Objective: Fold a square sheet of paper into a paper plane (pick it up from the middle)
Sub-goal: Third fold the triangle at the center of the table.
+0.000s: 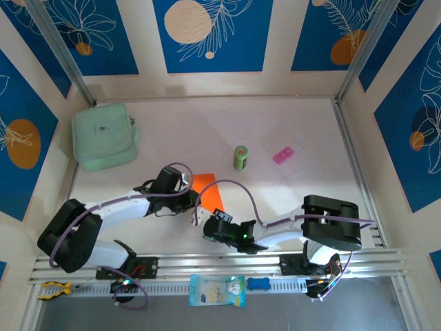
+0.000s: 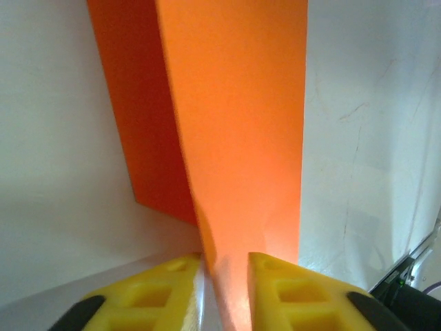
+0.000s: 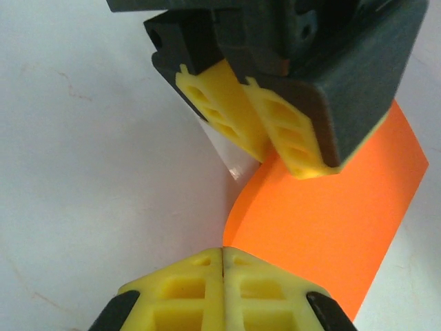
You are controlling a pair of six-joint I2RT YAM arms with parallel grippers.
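- The square sheet of paper (image 1: 209, 187) is found on the table (image 1: 296, 200) between the two arms, near its middle, well apart from the other things that lie there.
- In the left wrist view the sheet (image 2: 234, 138) is seen as two orange layers, one lit and one in shadow, so at least one fold is judged to be made.
- No pointed nose, central crease or pair of wings is seen; the plane is judged far from finished, with most folds left to do.
- The left gripper (image 2: 226, 293) is set around one end of the sheet, its jaws a little apart with the paper between them; whether the paper is pinched cannot be told.
- The right gripper (image 3: 222, 276) is closed, its fingers pressed together right at the rounded bend of the sheet (image 3: 331, 221); whether any paper is caught between them cannot be told.
- The bend is rounded, not pressed flat, so this crease is judged unfinished.
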